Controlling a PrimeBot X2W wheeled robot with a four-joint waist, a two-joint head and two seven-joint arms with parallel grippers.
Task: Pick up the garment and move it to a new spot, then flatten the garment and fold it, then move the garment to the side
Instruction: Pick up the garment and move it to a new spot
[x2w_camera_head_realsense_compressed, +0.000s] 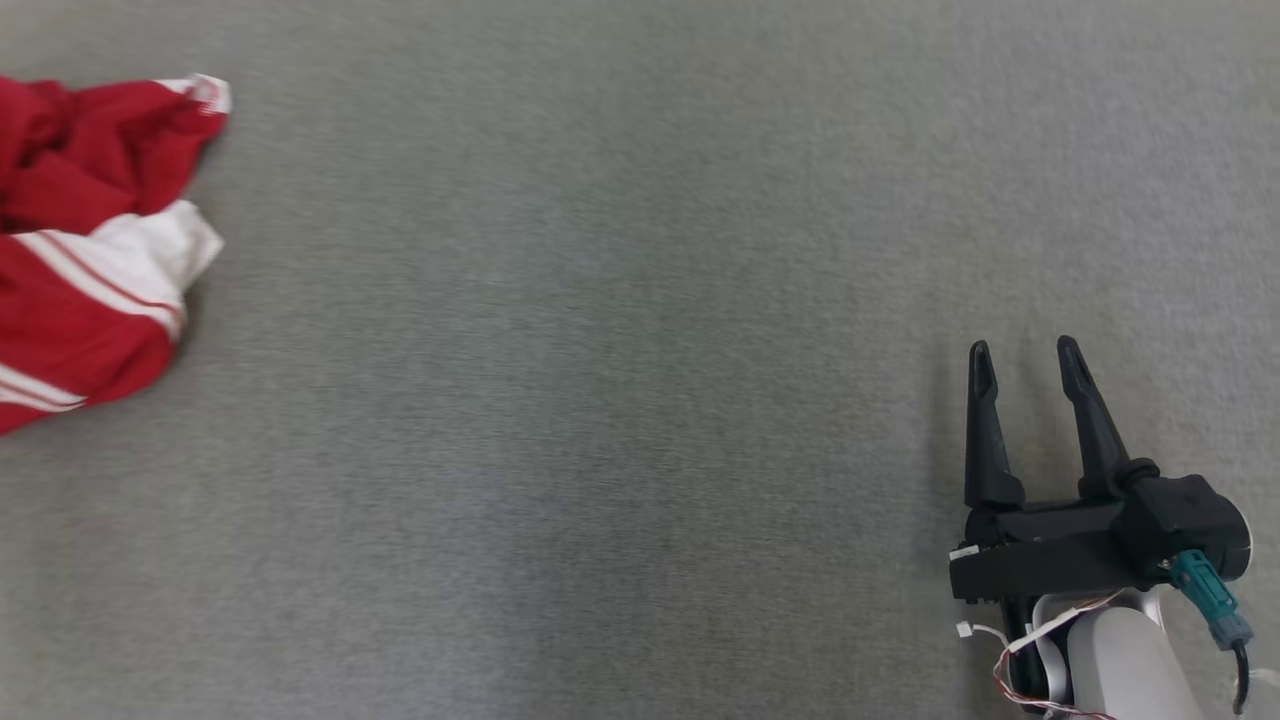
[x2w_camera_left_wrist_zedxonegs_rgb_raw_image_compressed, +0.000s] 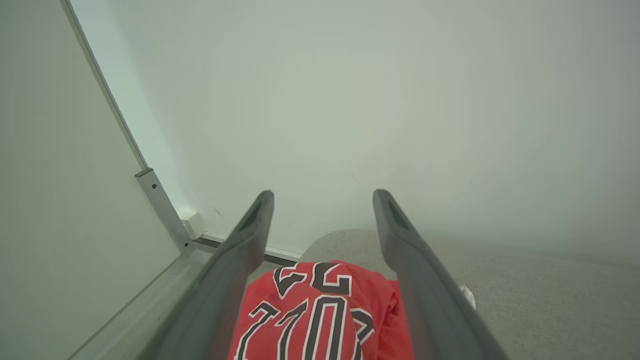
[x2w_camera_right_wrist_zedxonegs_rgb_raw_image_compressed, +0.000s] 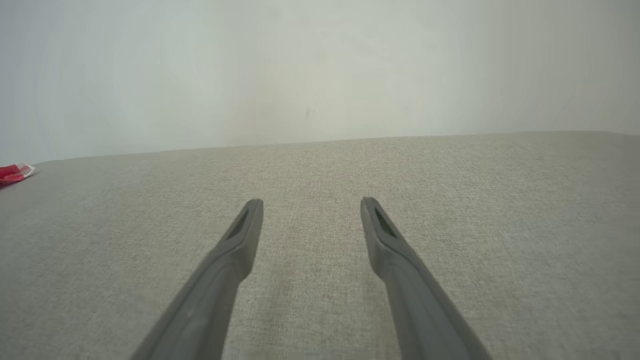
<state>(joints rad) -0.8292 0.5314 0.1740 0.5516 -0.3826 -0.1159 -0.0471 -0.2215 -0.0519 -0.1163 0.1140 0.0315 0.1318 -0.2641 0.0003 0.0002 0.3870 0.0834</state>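
One crumpled red garment (x2w_camera_head_realsense_compressed: 90, 240) on grey surface (x2w_camera_head_realsense_compressed: 600, 400); two claws: left claw (x2w_camera_left_wrist_zedxonegs_rgb_raw_image_compressed: 324, 195), right claw (x2w_camera_head_realsense_compressed: 1024, 348), both released

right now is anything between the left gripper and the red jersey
Nothing visible does. In the left wrist view the left gripper is open and the crumpled red jersey shows directly between its two fingers, with no other object in front of the cloth.

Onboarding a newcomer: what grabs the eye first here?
The crumpled red-and-white garment at the far left of the grey fabric surface, head view. Then the right end effector, open over bare fabric at lower right; the left end effector, also open, frames the garment's lettering.
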